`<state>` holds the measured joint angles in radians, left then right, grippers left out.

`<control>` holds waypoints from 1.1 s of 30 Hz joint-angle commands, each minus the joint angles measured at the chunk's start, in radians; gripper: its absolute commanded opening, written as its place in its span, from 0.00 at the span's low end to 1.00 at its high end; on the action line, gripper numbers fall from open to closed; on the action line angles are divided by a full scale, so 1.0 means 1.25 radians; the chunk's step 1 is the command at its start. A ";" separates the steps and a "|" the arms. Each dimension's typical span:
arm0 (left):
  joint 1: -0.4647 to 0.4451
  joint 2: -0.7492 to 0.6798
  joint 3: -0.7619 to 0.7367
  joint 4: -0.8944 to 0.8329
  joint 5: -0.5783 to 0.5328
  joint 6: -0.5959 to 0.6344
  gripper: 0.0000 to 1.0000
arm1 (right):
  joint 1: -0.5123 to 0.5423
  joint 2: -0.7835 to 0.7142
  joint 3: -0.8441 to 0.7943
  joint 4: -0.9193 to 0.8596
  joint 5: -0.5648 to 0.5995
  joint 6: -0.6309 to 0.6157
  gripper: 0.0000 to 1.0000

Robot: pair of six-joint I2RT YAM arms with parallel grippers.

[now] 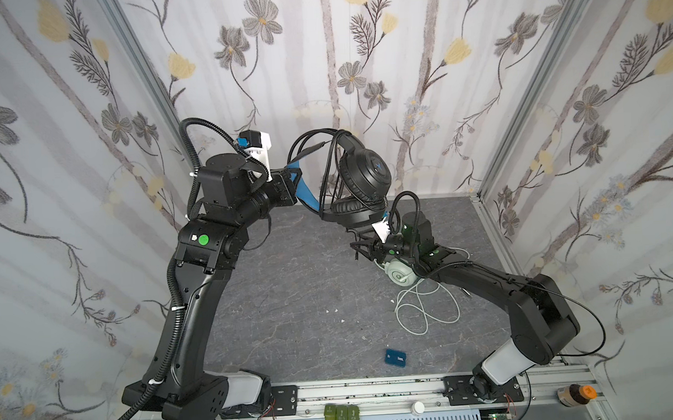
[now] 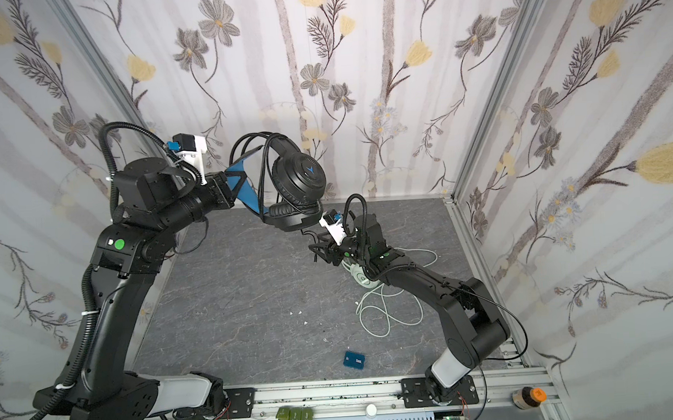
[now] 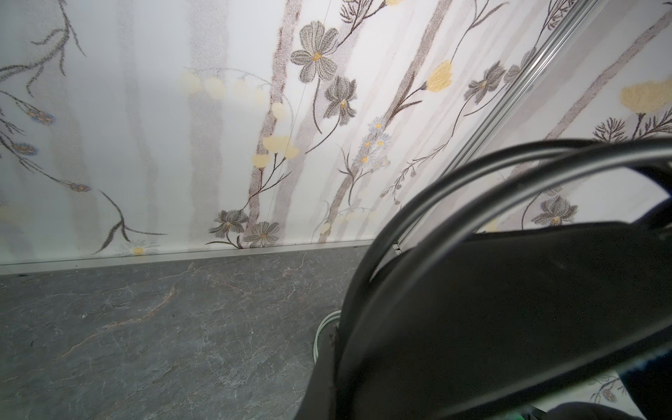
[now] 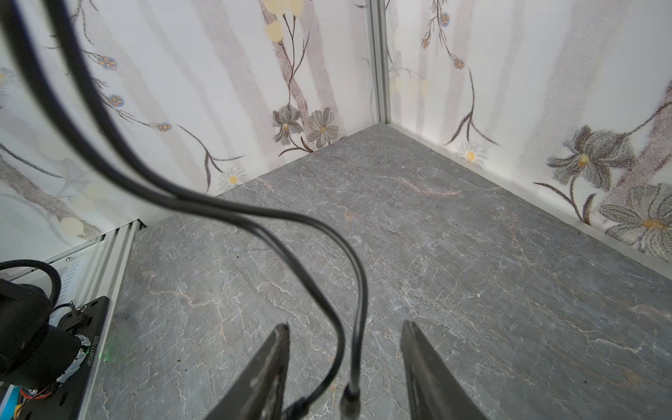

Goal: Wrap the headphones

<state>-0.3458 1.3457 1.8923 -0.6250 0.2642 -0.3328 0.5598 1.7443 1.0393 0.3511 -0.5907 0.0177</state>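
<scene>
Black headphones [image 1: 364, 174] aloft (blue box [image 1: 395, 358] apart)

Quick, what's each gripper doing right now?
Left gripper: closed on the blue headband of the black headphones.
Right gripper: open; the black cable runs between its jaws, not clamped.

One black headset [image 1: 366, 174], one mint-green headset [image 1: 400, 274]: two in all. One small blue box [image 1: 396, 358]. Three green blocks [image 1: 341, 414].
</scene>
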 commanded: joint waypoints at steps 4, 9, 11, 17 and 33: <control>0.001 -0.007 0.001 0.074 0.005 -0.028 0.00 | 0.004 0.009 0.002 0.013 0.012 0.012 0.49; 0.002 -0.008 -0.002 0.075 0.007 -0.033 0.00 | 0.008 0.018 0.007 0.020 0.010 0.021 0.50; 0.002 -0.009 -0.003 0.075 0.007 -0.033 0.00 | 0.010 0.018 0.006 0.014 0.012 0.018 0.47; 0.002 -0.008 -0.003 0.071 0.002 -0.033 0.00 | 0.011 0.004 -0.007 -0.005 0.037 -0.006 0.15; 0.001 0.038 -0.020 0.173 -0.154 -0.161 0.00 | 0.069 -0.078 -0.082 -0.074 0.276 -0.029 0.00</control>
<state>-0.3458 1.3827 1.8736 -0.5575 0.1623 -0.4271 0.6289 1.6707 0.9592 0.2577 -0.3233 -0.0265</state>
